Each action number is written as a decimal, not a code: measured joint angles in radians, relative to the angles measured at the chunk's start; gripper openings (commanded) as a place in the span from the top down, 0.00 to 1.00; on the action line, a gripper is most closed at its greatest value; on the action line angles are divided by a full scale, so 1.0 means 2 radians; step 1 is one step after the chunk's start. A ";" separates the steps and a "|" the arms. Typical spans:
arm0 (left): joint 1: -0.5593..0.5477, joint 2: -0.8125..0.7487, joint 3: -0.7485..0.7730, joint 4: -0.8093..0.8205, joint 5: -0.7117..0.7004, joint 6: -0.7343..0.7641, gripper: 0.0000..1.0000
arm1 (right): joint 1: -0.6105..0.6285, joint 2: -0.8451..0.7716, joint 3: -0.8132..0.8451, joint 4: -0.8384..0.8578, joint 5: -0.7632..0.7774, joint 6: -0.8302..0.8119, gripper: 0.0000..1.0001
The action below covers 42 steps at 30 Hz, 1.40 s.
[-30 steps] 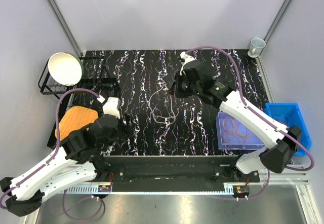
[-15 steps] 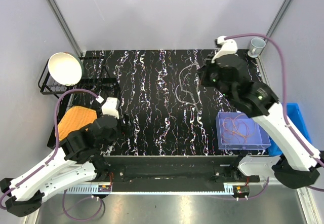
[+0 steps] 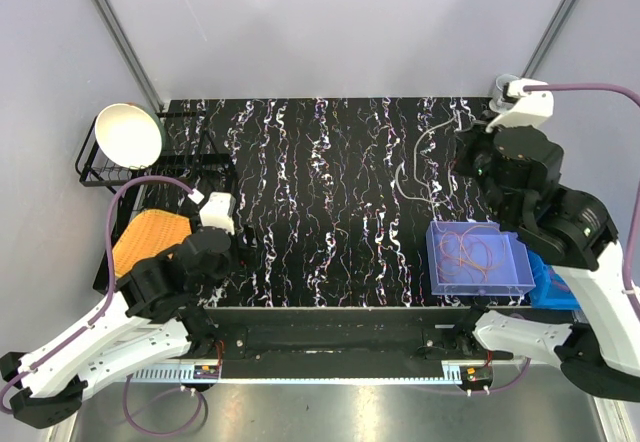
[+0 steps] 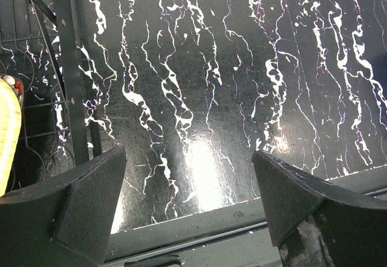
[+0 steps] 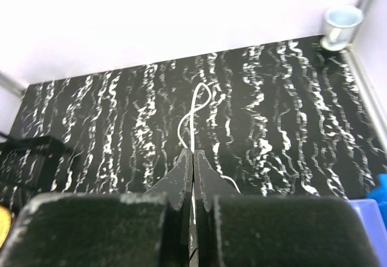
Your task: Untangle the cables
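The right fingers [image 5: 193, 154] were pressed shut on a thin white cable [image 5: 191, 116]. They held it up above the far right part of the table [image 3: 300, 212]. In the right wrist view the cable ran out from between the fingertips, crossed itself into a narrow loop and hung over the black, white-veined tabletop. From above, its slack curved down just left of the raised right arm, but whether its low end touched the table could not be told.

The rest of the cables [image 3: 470, 254], mostly orange, lay coiled inside a clear purple box [image 3: 500, 284] at the near right of the table. A blue bin [image 3: 556, 284] sat just beside the box on its right. A cup [image 5: 341, 22] stood in the far right corner.

The left fingers [image 4: 188, 155] were spread wide with nothing between them, low over the near left part of the table. To their left were a black wire rack [image 3: 100, 174] with a white bowl [image 3: 128, 134] on it and an orange pad [image 3: 148, 240] nearer the front.
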 measured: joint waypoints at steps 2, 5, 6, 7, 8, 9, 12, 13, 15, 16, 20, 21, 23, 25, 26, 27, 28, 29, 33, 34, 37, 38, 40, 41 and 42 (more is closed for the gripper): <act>0.000 0.000 0.000 0.000 0.000 0.000 0.11 | 0.000 -0.011 -0.004 -0.005 0.016 0.000 1.00; 0.000 0.000 0.000 0.000 0.000 0.000 0.11 | 0.000 -0.026 -0.012 -0.017 0.039 0.000 1.00; 0.000 0.000 0.000 0.000 0.000 0.000 0.11 | 0.000 -0.030 -0.016 -0.021 0.049 0.000 1.00; 0.000 0.000 0.000 0.000 0.000 0.000 0.11 | 0.000 -0.032 -0.018 -0.023 0.053 0.000 1.00; 0.000 0.000 0.000 0.000 0.000 0.000 0.11 | 0.000 -0.034 -0.019 -0.028 0.061 0.001 1.00; 0.000 0.000 0.000 0.000 0.000 0.000 0.11 | 0.000 -0.035 -0.020 -0.034 0.069 0.002 1.00; 0.000 -0.001 0.000 0.000 0.000 0.001 0.11 | 0.000 -0.035 -0.021 -0.054 0.089 0.006 1.00; 0.000 -0.003 0.000 0.001 0.000 0.001 0.11 | 0.000 -0.035 -0.021 -0.061 0.096 0.009 1.00; 0.000 -0.009 0.000 0.002 0.000 0.003 0.11 | 0.000 -0.036 -0.022 -0.079 0.106 0.017 1.00; 0.000 -0.010 0.000 0.002 0.000 0.004 0.11 | 0.000 -0.037 -0.022 -0.087 0.110 0.022 1.00; 0.000 -0.013 0.000 0.003 0.001 0.006 0.11 | 0.000 -0.043 -0.027 -0.124 0.129 0.046 1.00; 0.000 -0.013 0.000 0.003 0.001 0.007 0.11 | 0.000 -0.044 -0.027 -0.132 0.133 0.051 1.00; 0.000 -0.014 0.000 0.004 0.002 0.008 0.11 | 0.000 -0.047 -0.028 -0.150 0.141 0.066 1.00; 0.000 -0.017 0.000 0.006 0.003 0.008 0.11 | 0.000 -0.049 -0.028 -0.166 0.149 0.079 1.00; 0.000 -0.019 0.000 0.007 0.004 0.009 0.11 | 0.000 -0.050 -0.029 -0.174 0.153 0.087 1.00; 0.000 -0.021 0.000 0.008 0.004 0.009 0.11 | 0.000 -0.051 -0.030 -0.182 0.157 0.095 1.00; 0.000 -0.023 0.000 0.009 0.005 0.009 0.11 | 0.000 -0.051 -0.032 -0.190 0.162 0.103 1.00; 0.000 -0.026 0.000 0.010 0.005 0.010 0.11 | 0.000 -0.051 -0.034 -0.197 0.164 0.113 1.00; 0.000 -0.035 0.000 0.011 0.007 0.010 0.11 | 0.000 -0.052 -0.067 -0.213 0.177 0.148 1.00; 0.000 -0.037 0.000 0.012 0.008 0.010 0.11 | 0.000 -0.053 -0.078 -0.216 0.178 0.155 1.00; 0.000 -0.041 0.000 0.014 0.010 0.010 0.11 | 0.000 -0.055 -0.119 -0.223 0.182 0.190 1.00; 0.000 -0.042 0.000 0.014 0.010 0.010 0.11 | 0.000 -0.055 -0.131 -0.224 0.184 0.202 1.00; 0.000 -0.043 0.000 0.014 0.010 0.011 0.11 | 0.000 -0.055 -0.153 -0.224 0.186 0.223 1.00; 0.000 -0.044 0.000 0.014 0.010 0.012 0.11 | 0.000 -0.055 -0.163 -0.225 0.187 0.233 1.00; 0.000 -0.044 0.000 0.014 0.010 0.012 0.11 | -0.001 -0.055 -0.171 -0.225 0.187 0.241 1.00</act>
